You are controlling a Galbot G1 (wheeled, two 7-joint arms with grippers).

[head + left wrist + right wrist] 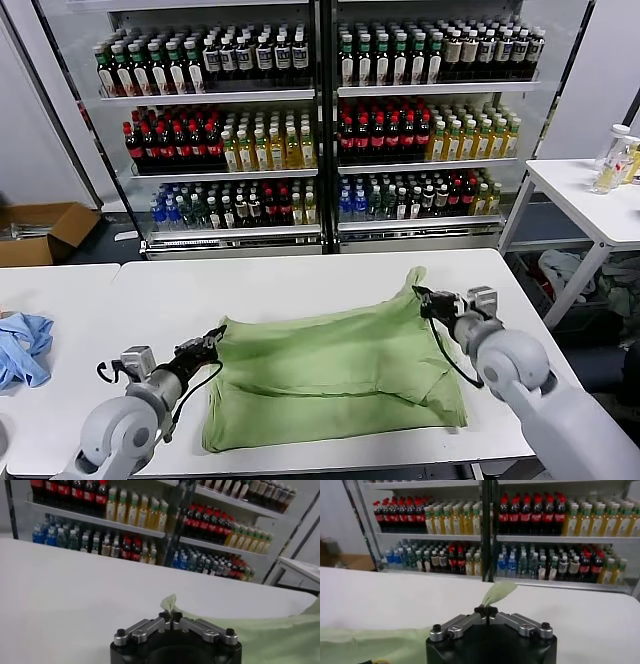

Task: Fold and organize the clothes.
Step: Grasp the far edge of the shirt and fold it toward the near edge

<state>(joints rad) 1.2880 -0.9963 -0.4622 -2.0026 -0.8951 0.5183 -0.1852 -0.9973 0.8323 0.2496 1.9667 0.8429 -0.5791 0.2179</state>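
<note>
A light green shirt (335, 375) lies on the white table (300, 280), partly folded, with its plain side up. My left gripper (215, 337) pinches the shirt's left far corner well above the table. My right gripper (421, 297) holds the right far corner, lifted into a peak (414, 277). In the left wrist view the fingers (170, 617) are shut on a small tip of green cloth (169, 602). In the right wrist view the fingers (486, 612) are likewise shut on a green cloth tip (498, 592).
A light blue garment (22, 347) lies at the table's left edge. Drink shelves (320, 120) stand behind the table. A cardboard box (40, 232) sits on the floor at the left. A second white table (590, 195) with bottles stands at the right.
</note>
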